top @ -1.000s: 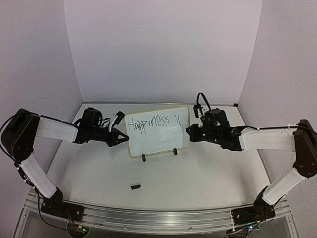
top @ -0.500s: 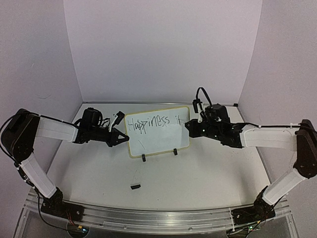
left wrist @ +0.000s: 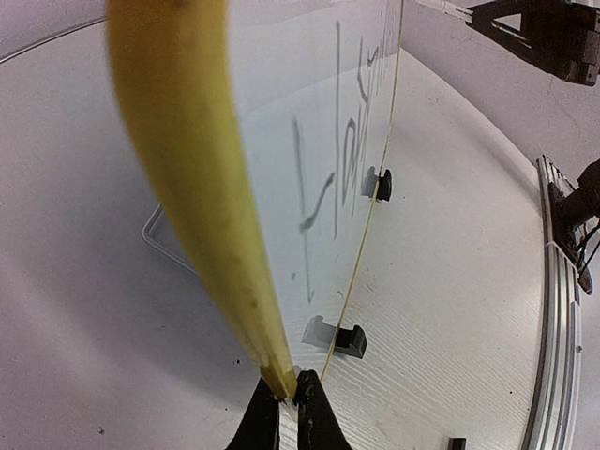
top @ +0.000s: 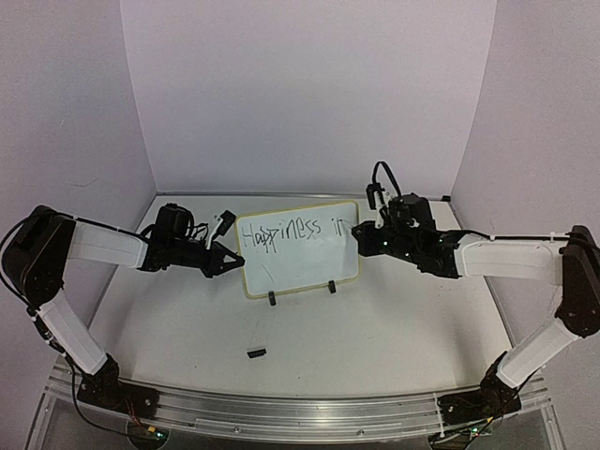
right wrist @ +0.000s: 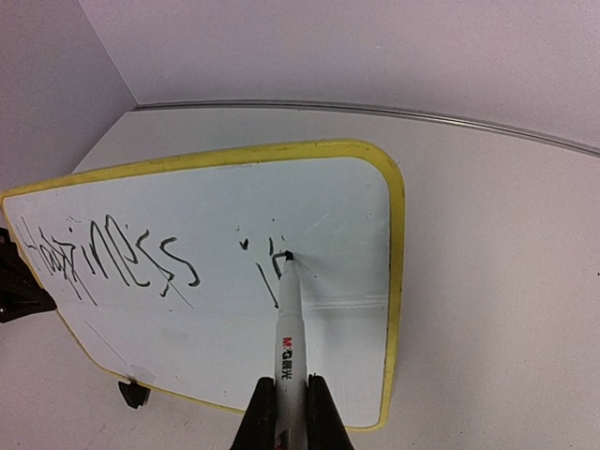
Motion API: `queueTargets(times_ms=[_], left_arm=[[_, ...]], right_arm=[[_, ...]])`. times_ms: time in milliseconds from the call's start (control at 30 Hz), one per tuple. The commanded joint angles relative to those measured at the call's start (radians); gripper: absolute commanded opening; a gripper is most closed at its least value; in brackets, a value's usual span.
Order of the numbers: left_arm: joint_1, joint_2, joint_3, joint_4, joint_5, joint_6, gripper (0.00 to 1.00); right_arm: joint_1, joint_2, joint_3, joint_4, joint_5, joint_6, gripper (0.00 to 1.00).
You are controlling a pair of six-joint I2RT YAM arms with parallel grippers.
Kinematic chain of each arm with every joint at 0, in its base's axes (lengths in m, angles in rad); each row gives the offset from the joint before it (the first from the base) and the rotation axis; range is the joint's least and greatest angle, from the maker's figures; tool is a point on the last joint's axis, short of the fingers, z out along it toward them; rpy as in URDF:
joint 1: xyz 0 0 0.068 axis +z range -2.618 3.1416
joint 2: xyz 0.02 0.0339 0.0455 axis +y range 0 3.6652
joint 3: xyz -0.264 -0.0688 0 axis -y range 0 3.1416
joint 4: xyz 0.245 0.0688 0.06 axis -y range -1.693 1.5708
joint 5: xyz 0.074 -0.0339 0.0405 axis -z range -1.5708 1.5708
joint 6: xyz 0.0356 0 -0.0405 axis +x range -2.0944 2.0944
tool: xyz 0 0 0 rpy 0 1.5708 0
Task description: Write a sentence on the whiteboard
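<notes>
Since the earlier frame the right gripper (top: 360, 246) is seen to have been carried up and slightly back along the right end of the whiteboard (top: 300, 272). A further stroke has been added after the lone "i", so that the sentence (top: 296, 232) now reads "Happiness in" on one line across the upper part of the board. Left arm and board are noted as unchanged. The whiteboard is stood on edge, upright or nearly so, on its two black clip feet (top: 272, 299) at the middle of the table (top: 394, 328), between the two arms. Its left edge is pinched by the left gripper (top: 231, 260); in the left wrist view the claw is closed tight on the yellow rim (left wrist: 187, 187), which is wedged between the tips. The right gripper is clamped on a white marker (right wrist: 290, 328), whose barrel is held between the fingers and pointed forward. Its black tip is pressed to the white surface on the last letter, near the right rim. A printed logo is seen on the barrel; the rest is too small to be read. A small black piece (top: 255, 352) is recorded lying on the table in front of the board, well apart from both arms; what it is cannot be told.
</notes>
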Motion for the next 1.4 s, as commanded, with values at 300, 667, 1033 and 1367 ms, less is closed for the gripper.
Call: queueTargets(times_ms=[300,667,1033,1367], left_arm=[[0.004,0.001,0.031,-0.042,-0.096,0.034,0.00],[0.003,0.000,0.031,-0.042,-0.093,0.032,0.00],[0.003,-0.007,0.028,-0.042,-0.092,0.027,0.00],[0.002,-0.010,0.021,-0.030,-0.091,0.022,0.00]], right_arm=[[-0.003,-0.027,-0.019,0.004,0.060,0.021,0.00],[-0.002,-0.031,-0.073,-0.004,0.034,0.060,0.00],[-0.001,-0.079,-0.079,-0.008,0.025,0.053,0.00],[0.005,-0.205,-0.094,-0.002,-0.151,0.007,0.00]])
